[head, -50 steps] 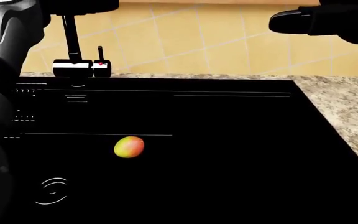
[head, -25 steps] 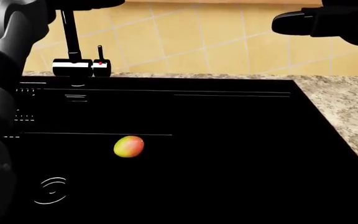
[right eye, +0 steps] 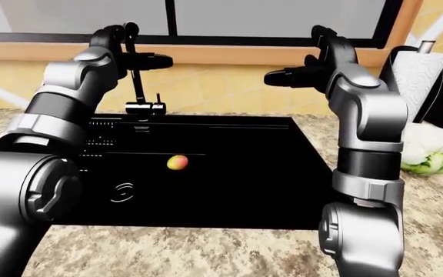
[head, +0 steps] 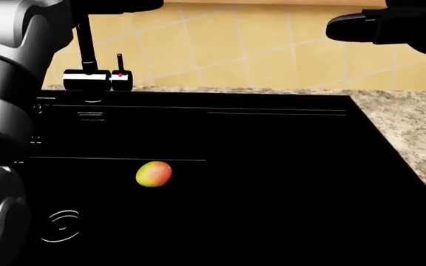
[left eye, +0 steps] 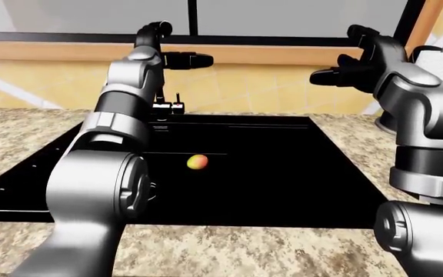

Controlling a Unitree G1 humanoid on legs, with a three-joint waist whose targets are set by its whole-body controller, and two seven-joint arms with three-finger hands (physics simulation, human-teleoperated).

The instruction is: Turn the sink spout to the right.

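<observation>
The black sink faucet stands at the upper left of the black basin [head: 272,183]. Its stem [right eye: 137,78] rises from the base [head: 87,80], and a small lever [head: 120,64] stands beside it. My left hand [right eye: 148,58] is up at the top of the spout, with one finger stretched rightward past the stem and the fingers not closed round it. In the left-eye view my arm hides most of the stem. My right hand [right eye: 287,74] hangs open in the air at the upper right, apart from the faucet.
A mango [head: 153,174] lies in the basin near a drain [head: 61,226]. Speckled granite counter [head: 413,127] borders the sink on the right. A paper towel roll [right eye: 418,75] and a cauliflower [right eye: 429,153] stand at the far right. Tiled wall and a window are behind.
My left arm and its fingers have shifted a little to the right at the spout's top. The right hand has edged slightly right. The faucet base and mango have not moved.
</observation>
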